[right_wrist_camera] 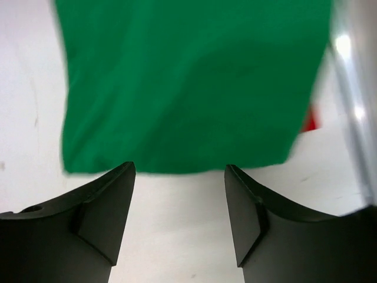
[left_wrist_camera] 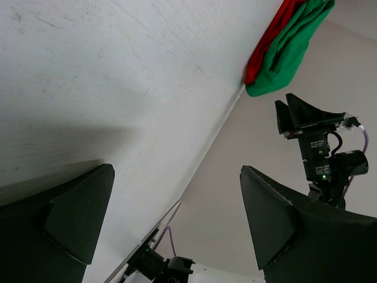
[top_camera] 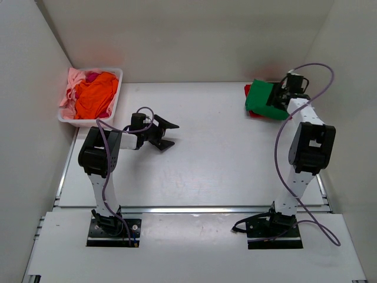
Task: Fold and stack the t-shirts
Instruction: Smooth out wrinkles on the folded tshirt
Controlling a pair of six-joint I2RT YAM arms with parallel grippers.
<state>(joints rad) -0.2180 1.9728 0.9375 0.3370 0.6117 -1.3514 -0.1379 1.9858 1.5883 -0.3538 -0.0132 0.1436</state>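
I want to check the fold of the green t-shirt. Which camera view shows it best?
The right wrist view: the green t-shirt fills the upper frame, creases and near edge visible. The top external view shows it small, its right side under the right gripper. The left wrist view shows only a far corner.

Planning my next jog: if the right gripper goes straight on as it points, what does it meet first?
Likely the folded green t-shirt, lying just ahead of the open right gripper; the gap is hard to judge.
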